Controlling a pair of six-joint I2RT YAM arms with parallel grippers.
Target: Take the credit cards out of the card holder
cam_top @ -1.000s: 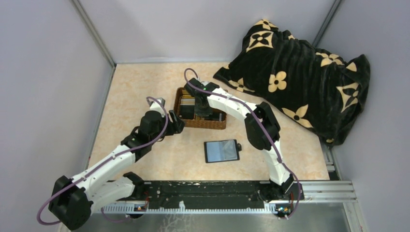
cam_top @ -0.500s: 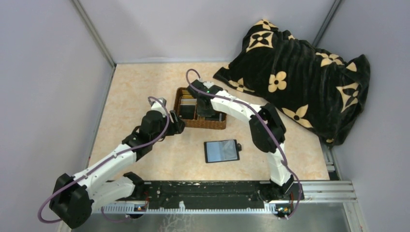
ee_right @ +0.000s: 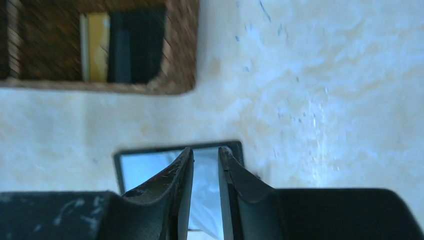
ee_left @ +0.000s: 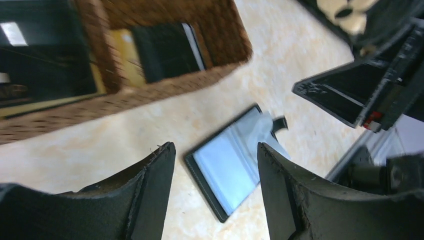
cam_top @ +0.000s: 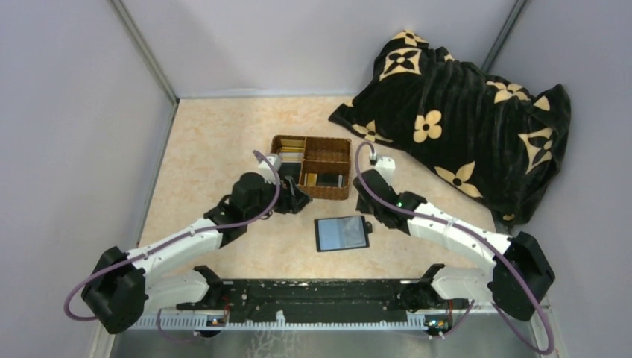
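Three lilac walls (cam_top: 298,45), beige marbled tabletop (cam_top: 201,149); left gripper (ee_left: 215,147) wide apart, right gripper (ee_right: 205,150) barely parted.

Both arms are being held reaching forward, with the wrists angled inward toward each other. The left gripper (ee_left: 215,150) is being pointed forward and slightly downward, its fingers (ee_left: 152,172) spread wide with nothing between them. The right gripper (ee_right: 204,150) is being pointed downward, its fingers (ee_right: 181,167) drawn near together with a narrow gap showing.

Motion blur smears the tray (ee_left: 150,92) at 11 o'clock in the left wrist view; its cards (ee_left: 165,50) cannot be counted. The right gripper (ee_right: 205,150) hides much of the holder (ee_right: 145,170) at 6 o'clock.
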